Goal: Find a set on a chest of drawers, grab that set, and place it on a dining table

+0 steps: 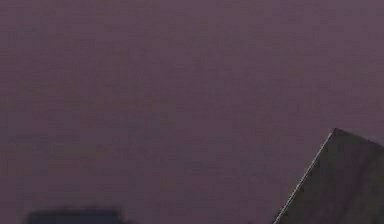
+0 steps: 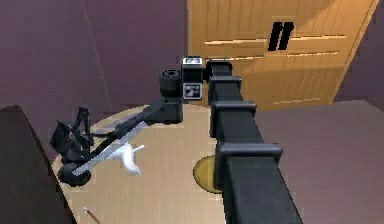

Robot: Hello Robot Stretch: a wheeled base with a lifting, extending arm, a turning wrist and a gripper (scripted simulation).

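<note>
Nearest us, the dark arm (image 2: 245,170) rises from the arm side view's bottom edge. A golden disc (image 2: 203,176) peeks out beside it on a pale table (image 2: 165,150) with a curved far edge. Dark furniture (image 2: 25,175) stands at that view's lower left. Farther out, the pincer (image 2: 85,162) stretches across the table, with a dark spiky shape (image 2: 72,135) and a small white shape (image 2: 128,157) at its fingers. We cannot tell which is the set, nor whether the pincer grasps anything. Beyond stand wooden panelling (image 2: 300,70) and a purple wall (image 1: 150,90). If this is the dining table, we judge finding and grabbing done, with only the setting-down left. If the shapes merely rest there, the grab is not yet done.
</note>
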